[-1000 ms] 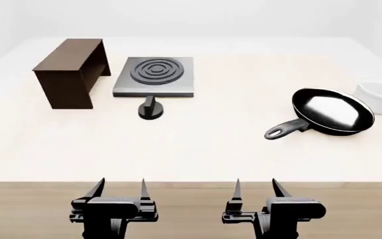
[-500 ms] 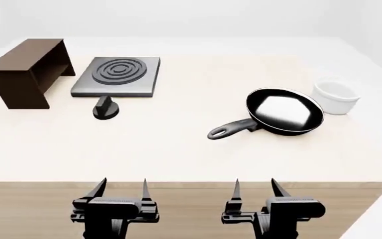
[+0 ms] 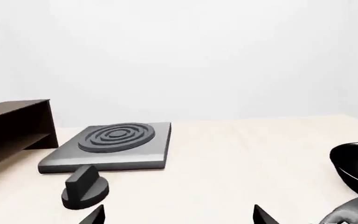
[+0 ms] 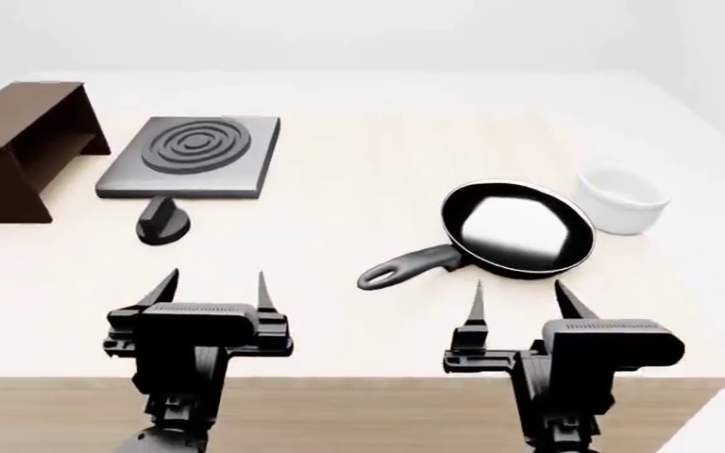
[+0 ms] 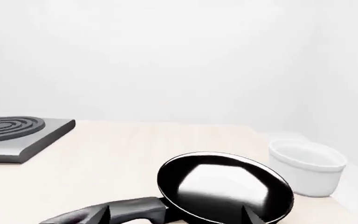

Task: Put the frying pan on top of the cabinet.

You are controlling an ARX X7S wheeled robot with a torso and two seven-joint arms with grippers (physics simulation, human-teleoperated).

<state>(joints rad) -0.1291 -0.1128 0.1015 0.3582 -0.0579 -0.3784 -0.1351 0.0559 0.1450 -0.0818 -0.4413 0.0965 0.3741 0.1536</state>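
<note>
Both grippers empty with jaws spread: frying pan [image 4: 519, 229] flat on the table [image 4: 362, 160] just beyond the right gripper [image 4: 517, 300], handle angled toward the gap between the two grippers, while the cabinet [image 4: 16, 146] sits well off past the left gripper [image 4: 214, 287], outboard of it.

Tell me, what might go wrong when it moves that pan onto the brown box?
The frying pan sits far from the cabinet, so a long carry by its thin handle could let it tilt or slip. The hob plate and knob lie between them and could get bumped. The white bowl sits close beside the pan.
</note>
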